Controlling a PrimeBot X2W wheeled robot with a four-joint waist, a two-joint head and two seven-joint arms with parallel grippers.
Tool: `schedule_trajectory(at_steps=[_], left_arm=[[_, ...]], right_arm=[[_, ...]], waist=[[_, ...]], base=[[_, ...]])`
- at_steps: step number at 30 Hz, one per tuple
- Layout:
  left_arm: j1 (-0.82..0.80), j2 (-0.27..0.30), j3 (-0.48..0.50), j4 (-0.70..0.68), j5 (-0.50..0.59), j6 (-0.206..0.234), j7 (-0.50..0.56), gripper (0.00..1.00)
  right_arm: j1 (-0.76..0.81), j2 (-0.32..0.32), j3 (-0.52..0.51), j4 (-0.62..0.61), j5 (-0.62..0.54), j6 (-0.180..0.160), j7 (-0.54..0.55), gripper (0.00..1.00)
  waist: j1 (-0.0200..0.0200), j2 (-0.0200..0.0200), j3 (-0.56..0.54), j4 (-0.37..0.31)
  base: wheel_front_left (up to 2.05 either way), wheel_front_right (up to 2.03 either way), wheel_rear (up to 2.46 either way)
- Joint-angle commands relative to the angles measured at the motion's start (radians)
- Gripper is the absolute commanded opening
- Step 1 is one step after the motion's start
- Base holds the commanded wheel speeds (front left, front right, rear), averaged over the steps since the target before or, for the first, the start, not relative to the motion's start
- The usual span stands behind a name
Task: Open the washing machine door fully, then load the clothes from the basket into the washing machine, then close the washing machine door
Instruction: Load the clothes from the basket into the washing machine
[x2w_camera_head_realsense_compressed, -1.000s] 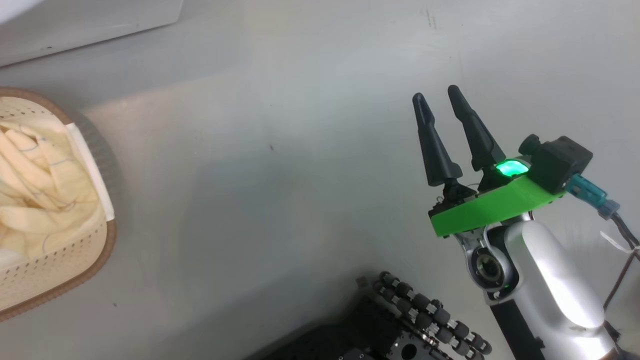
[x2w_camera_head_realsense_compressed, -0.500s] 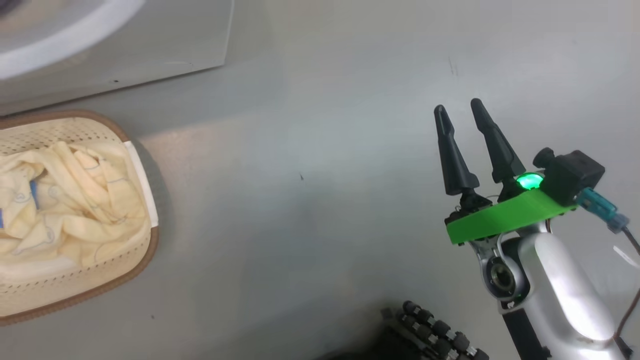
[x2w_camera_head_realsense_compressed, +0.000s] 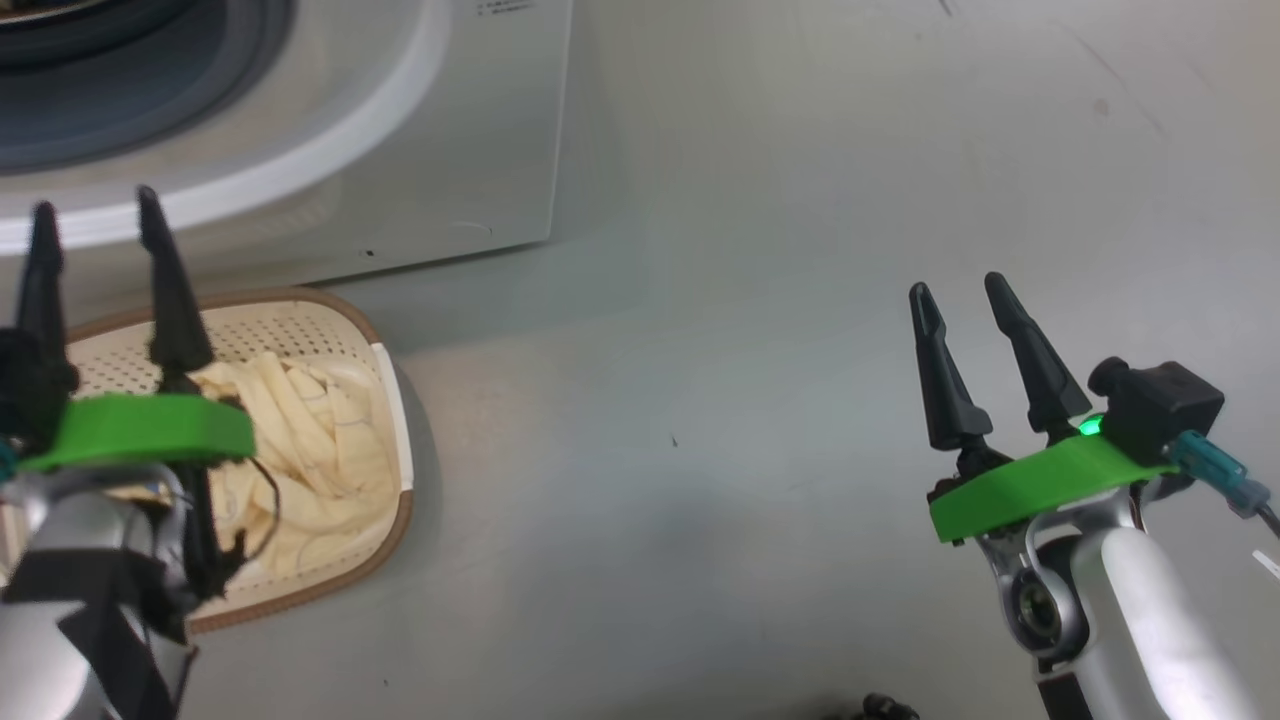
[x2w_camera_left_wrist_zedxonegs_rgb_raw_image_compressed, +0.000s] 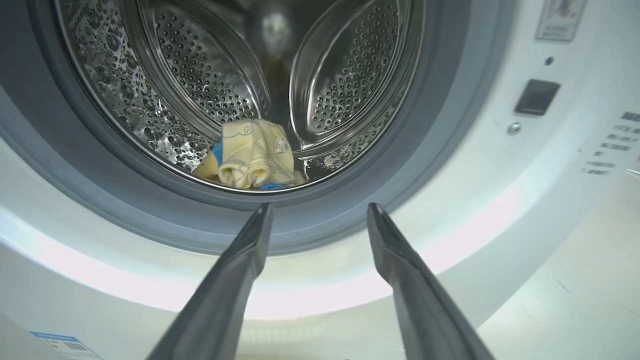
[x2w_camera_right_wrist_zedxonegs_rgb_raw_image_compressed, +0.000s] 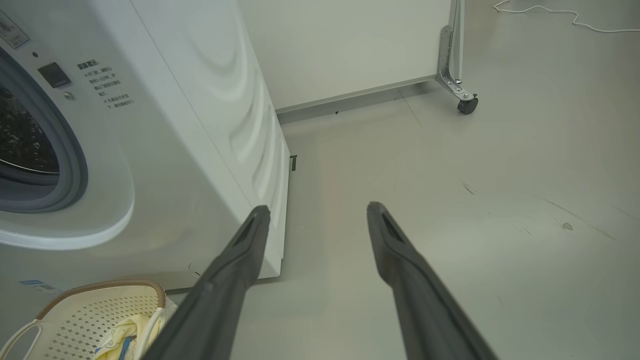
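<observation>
Both grippers empty, laundry half moved.

Our left gripper (x2w_camera_head_realsense_compressed: 95, 205) hung spread and empty above the basket (x2w_camera_head_realsense_compressed: 290, 335) at eight o'clock, pointing into the drum (x2w_camera_left_wrist_zedxonegs_rgb_raw_image_compressed: 200, 75), ready, we judged, for another garment; our right gripper (x2w_camera_head_realsense_compressed: 957, 285), likewise spread and empty, idled at four o'clock, out of the way. Clothes (x2w_camera_head_realsense_compressed: 300, 450) lay in the basket, one bundle (x2w_camera_left_wrist_zedxonegs_rgb_raw_image_compressed: 255, 155) in the drum of the washing machine (x2w_camera_head_realsense_compressed: 480, 130) at eleven o'clock. Its printed lines (x2w_camera_left_wrist_zedxonegs_rgb_raw_image_compressed: 607, 150) and blue sticker (x2w_camera_left_wrist_zedxonegs_rgb_raw_image_compressed: 65, 345) were too small to read.

Light: bright, even.
Glare: pale band across the washing machine (x2w_camera_left_wrist_zedxonegs_rgb_raw_image_compressed: 320, 295) front.
Shadow: soft, beside the basket (x2w_camera_head_realsense_compressed: 290, 328).
Edges: wrist views bowed.
</observation>
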Motion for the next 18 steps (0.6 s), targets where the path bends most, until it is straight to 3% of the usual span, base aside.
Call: schedule_trajectory(at_steps=[1, 7, 18], left_arm=[[0.027, 0.008, 0.029, -0.062, 0.027, 0.144, -0.007, 1.00], [0.206, -0.061, 0.020, -0.150, 0.081, 0.171, -0.008, 1.00], [0.408, -0.130, 0.002, -0.166, 0.085, 0.141, -0.008, 1.00]], right_arm=[[0.022, -0.008, 0.006, -0.040, -0.012, 0.000, 0.009, 1.00], [0.077, -0.013, -0.002, -0.066, -0.040, 0.000, 0.055, 1.00], [0.184, -0.020, -0.037, -0.116, -0.074, 0.000, 0.128, 1.00]], waist=[[0.0002, -0.0001, -0.058, 0.036], [0.0002, -0.0001, -0.169, 0.059], [0.0002, -0.0001, -0.331, 0.105]], base=[[0.00, 0.00, 0.00], [0.00, 0.00, 0.00], [0.00, 0.00, 0.00]])
